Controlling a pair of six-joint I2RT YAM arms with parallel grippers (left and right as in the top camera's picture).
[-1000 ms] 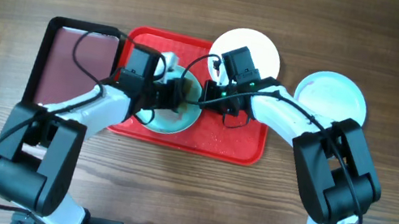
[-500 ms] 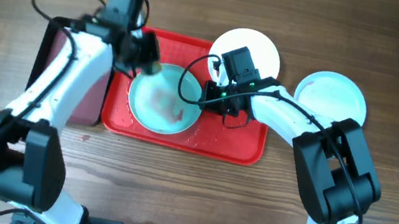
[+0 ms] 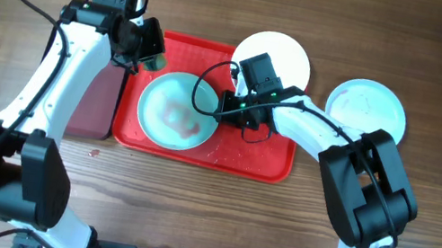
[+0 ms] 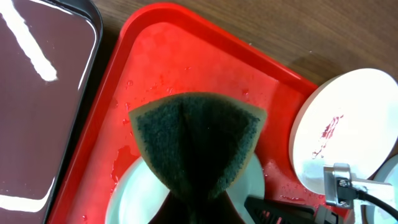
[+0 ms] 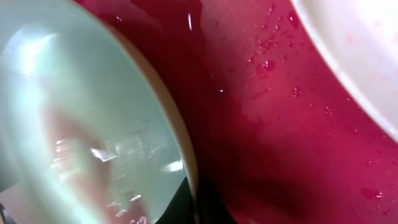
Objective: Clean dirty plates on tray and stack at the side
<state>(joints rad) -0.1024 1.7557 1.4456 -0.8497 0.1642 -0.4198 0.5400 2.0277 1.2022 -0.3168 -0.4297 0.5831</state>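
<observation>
The pale blue-green plate [image 3: 176,109] lies on the red tray [image 3: 256,156] with a red sauce smear at its middle. My right gripper [image 3: 226,107] is shut on its right rim; in the right wrist view the rim [image 5: 180,143] runs between my fingers [image 5: 194,205]. My left gripper [image 3: 150,49] is shut on a green sponge [image 4: 199,137] and holds it above the tray's back left corner. A white plate [image 3: 274,53] with red smears [image 4: 342,124] sits at the tray's back edge. A second white plate [image 3: 368,107] lies on the table to the right.
A dark maroon, black-rimmed tray [image 3: 62,69] lies directly left of the red tray; it also shows in the left wrist view [image 4: 37,93]. Water drops and wet streaks lie on the red tray floor [image 5: 280,124]. A small red spot [image 3: 93,153] marks the wooden table.
My left arm has lifted the sponge off the blue-green plate and swung back and left to the tray's back left corner. The right gripper has kept hold of the plate's rim.
</observation>
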